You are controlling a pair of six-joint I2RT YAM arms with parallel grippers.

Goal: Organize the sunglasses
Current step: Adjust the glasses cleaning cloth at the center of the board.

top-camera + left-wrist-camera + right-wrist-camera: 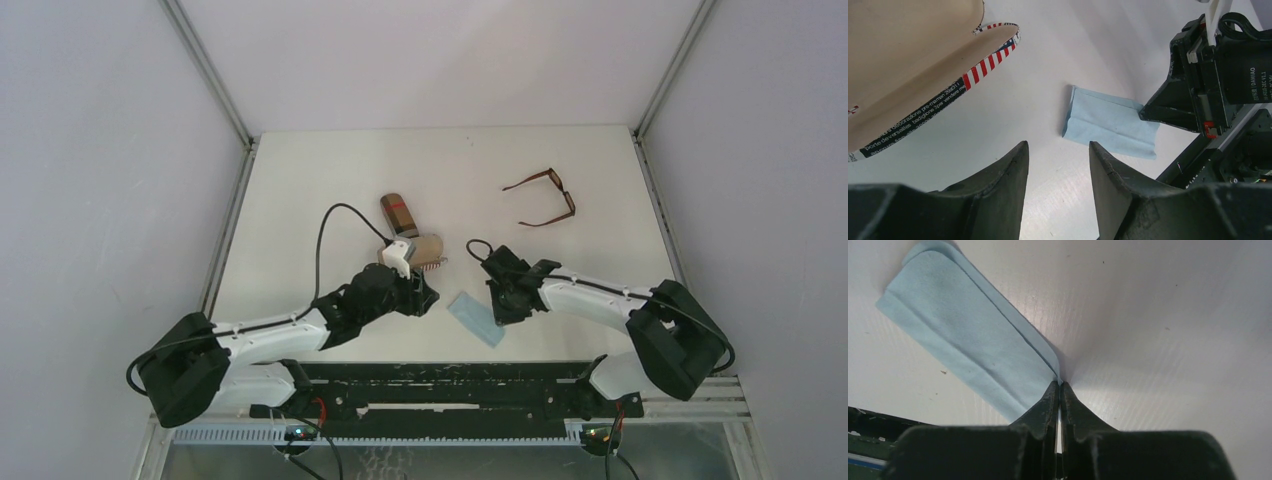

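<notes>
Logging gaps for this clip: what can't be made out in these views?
Left wrist view: flag-print oval case, cut off by the frame edge.
Top view: red mark on the dark brown case, too small.
Right wrist view: pinched corner of the light blue folded cloth, hidden by the shut right gripper.

A matt white rectangular table top (440, 165) fills the middle of the overhead view, boxed in on three sides by plain pale grey-lilac wall panels: one at the back (440, 60), one along the left edge (100, 150) and one along the right edge (770, 120). Slim silver metal posts rise from the far left corner (208, 70) and the far right corner (675, 65), and matching metal strips run along both side edges. Along the near edge lies a black mounting rail (440, 385), with a white slotted strip (400, 435) in front of it. The light is soft and even, with faint shadows; up close the table surface shows a fine grain and a dull sheen.
</notes>
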